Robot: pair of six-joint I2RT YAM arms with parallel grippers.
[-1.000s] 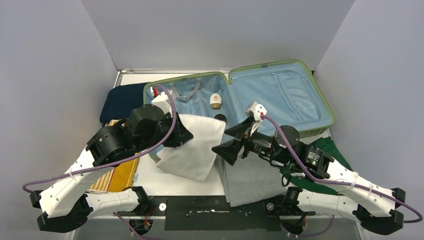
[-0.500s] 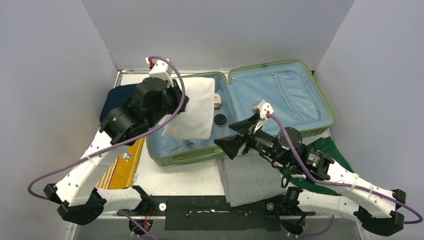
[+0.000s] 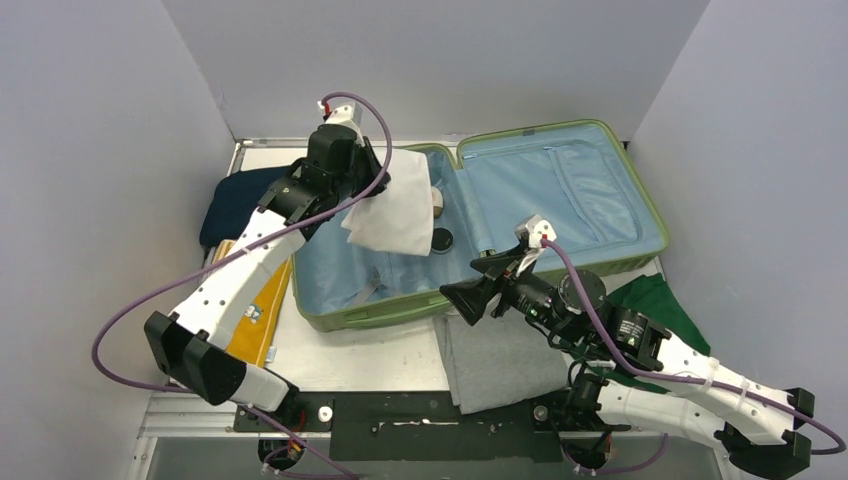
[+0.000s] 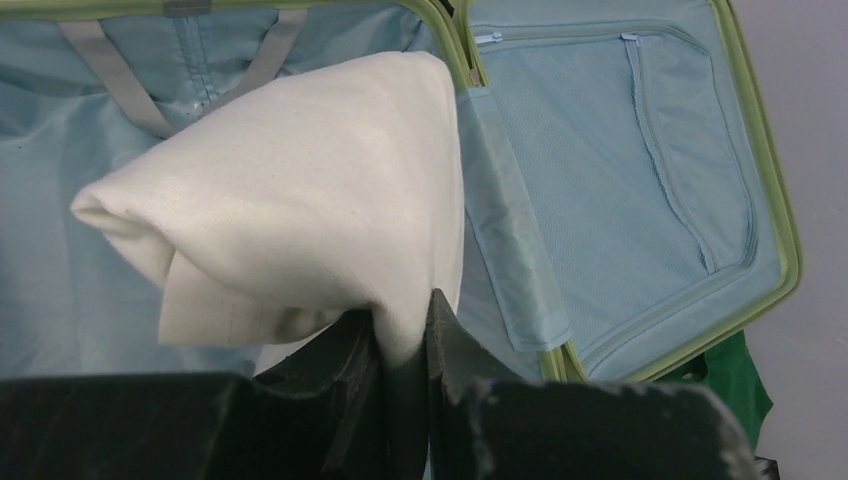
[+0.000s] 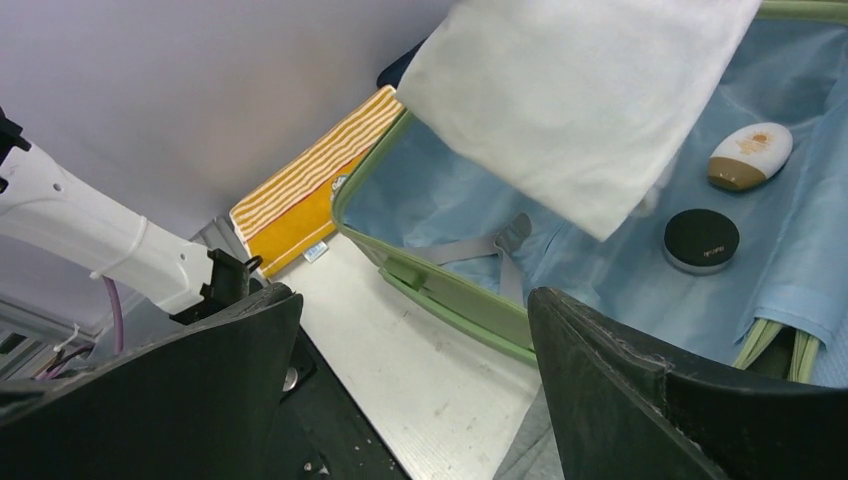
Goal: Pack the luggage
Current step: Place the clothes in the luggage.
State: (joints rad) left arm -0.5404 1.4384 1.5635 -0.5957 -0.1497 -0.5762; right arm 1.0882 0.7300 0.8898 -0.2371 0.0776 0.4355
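Luggage lies open right beneath our left jaws, pinched on the white cloth; right jaws wide, empty, farther off.

A robotics lab test cell, not a lived-in room: plain pale-grey panels wall in a white tabletop to the left of the left gripper, to the right of the right gripper and beyond both. Behind the grippers, the white-and-black arms are bolted to a black mounting plate, with purple cables looping loose. An open light-green suitcase lies ahead of the right gripper on the bare table
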